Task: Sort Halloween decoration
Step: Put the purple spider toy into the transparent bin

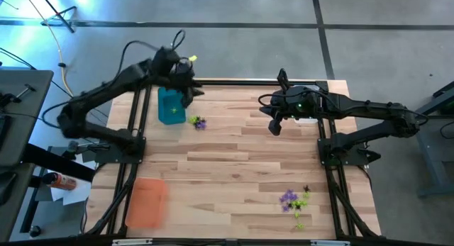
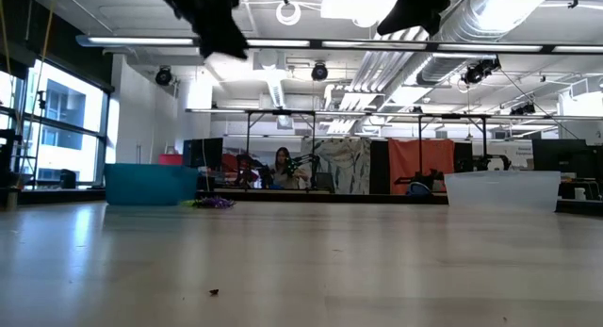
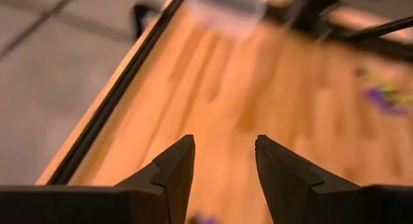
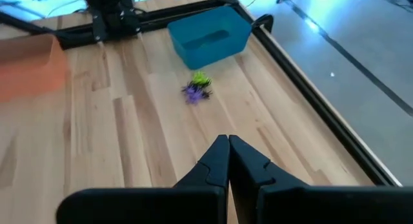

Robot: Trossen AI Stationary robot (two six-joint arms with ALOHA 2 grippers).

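Purple trinkets (image 1: 289, 198) lie both beside and well apart from teal tray (image 1: 171, 105).

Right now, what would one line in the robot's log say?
left claw: open, above teal tray | right claw: shut, empty | trinkets: near edge; a few beside teal tray
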